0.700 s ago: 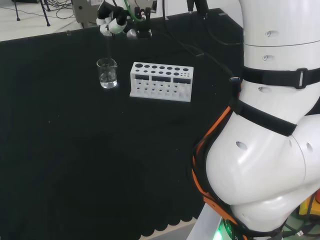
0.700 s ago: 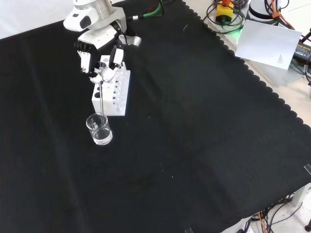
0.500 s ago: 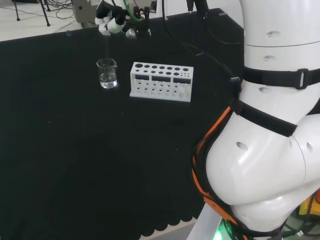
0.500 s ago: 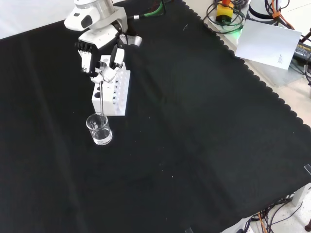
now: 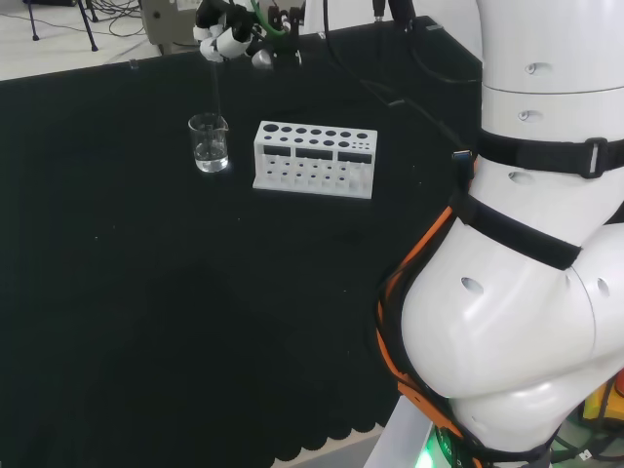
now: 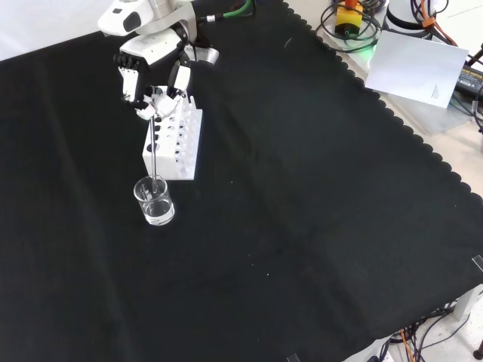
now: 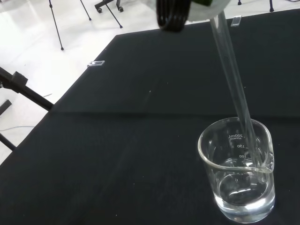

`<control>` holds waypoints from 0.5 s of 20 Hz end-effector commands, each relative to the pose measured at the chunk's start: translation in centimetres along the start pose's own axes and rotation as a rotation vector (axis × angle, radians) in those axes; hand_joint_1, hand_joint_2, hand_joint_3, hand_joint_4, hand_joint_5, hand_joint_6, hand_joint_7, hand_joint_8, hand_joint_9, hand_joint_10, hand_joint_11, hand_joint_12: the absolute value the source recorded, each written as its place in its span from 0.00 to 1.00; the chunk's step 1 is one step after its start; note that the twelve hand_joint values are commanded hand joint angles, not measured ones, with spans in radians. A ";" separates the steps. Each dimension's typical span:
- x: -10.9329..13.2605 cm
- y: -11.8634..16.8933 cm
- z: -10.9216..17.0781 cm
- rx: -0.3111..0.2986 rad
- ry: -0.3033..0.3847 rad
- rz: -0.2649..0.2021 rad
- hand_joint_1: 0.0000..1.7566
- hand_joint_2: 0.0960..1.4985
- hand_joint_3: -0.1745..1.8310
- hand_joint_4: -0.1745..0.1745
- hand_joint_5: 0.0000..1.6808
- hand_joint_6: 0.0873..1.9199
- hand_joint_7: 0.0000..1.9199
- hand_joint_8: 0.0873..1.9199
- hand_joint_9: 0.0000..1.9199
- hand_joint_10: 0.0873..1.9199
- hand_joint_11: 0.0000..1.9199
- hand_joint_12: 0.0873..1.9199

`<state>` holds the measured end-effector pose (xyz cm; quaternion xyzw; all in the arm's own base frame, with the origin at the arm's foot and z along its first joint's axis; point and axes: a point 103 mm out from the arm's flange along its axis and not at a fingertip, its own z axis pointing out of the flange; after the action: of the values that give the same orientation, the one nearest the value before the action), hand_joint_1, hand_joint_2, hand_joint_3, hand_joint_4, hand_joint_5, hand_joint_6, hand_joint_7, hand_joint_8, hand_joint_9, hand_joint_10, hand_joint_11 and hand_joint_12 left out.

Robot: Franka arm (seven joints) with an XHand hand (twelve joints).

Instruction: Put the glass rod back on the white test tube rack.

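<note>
Hand [image 6: 155, 102] risen, pinching one glass rod [image 6: 154, 154], tip inside one beaker [image 6: 155, 202], beside one white rack [image 6: 174, 143]

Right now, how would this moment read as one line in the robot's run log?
hand: shut on glass rod | rod: upright, tip inside beaker | beaker: clear liquid | white test tube rack: beside beaker, rod not yet placed

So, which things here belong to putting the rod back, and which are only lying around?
Belong to the job:
- glass rod, pinched in the hand, lower end still inside the beaker
- white test tube rack, where it should go

Only lying about:
- beaker with clear liquid
- sheet of paper beyond the cloth's edge
- cables near the paper
</note>
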<state>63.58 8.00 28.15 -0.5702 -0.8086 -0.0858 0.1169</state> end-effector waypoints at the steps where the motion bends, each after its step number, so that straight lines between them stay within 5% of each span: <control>1: 0.0 -1.2 -1.5 -0.026 0.012 0.003 0.73 0.57 0.32 0.00 0.57 0.41 0.53 0.69 0.81 0.50 0.86 0.38; 10: 1.2 -3.2 -4.3 -0.073 0.015 -0.007 0.73 0.57 0.32 0.00 0.57 0.41 0.53 0.69 0.81 0.50 0.86 0.38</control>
<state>61.66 7.19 31.09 -0.5713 -0.8069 -0.1049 0.1077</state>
